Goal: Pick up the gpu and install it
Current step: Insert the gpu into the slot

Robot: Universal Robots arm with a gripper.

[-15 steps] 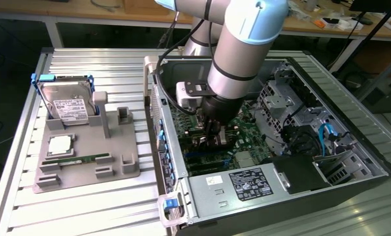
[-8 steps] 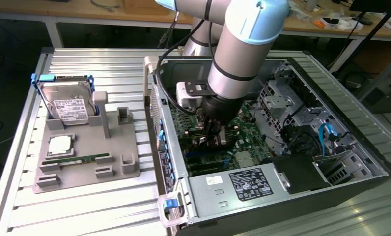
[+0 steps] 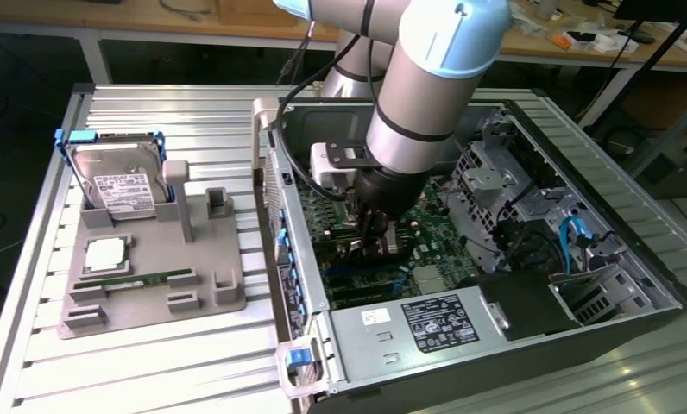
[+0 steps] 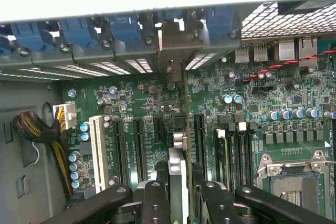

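The gpu [image 4: 177,167] stands on edge in my pincer [image 4: 181,199].
It is a thin card clamped between both sides of my pincer, upright and seen edge-on, with its silver bracket [image 4: 173,45] at the end farthest from my pincer.

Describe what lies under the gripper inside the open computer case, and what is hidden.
The gripper holds the gpu edge-on over the green motherboard and its black slots. The board directly beneath the card and gripper is covered.

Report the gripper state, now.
Gripper: closed on the thin flat green gpu card with silver bracket, held edge-on.
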